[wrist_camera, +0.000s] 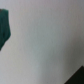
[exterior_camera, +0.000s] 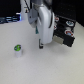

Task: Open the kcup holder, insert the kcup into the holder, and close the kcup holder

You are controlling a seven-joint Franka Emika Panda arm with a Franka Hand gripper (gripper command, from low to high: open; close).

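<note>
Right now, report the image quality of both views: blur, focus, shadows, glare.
Exterior view: low resolution and soft; the gripper is smeared, so its jaws can't be read; the kcup shows only as a green-topped blob with a faint shadow; the kcup holder is dark and its detail muddy. Wrist view: fully out of focus, mostly pale table, with dark blurred shapes at two edges; no glare.

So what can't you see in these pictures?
- Gripper: exterior view, too blurred to tell open or shut.
- Holder: exterior view, the arm covers its left side; the tray is too blurred to read.
- Kcup: exterior view, tiny and blurred; only its green top and white body show.
- Wrist view: blurred, just table and dark shapes at the edges.
</note>
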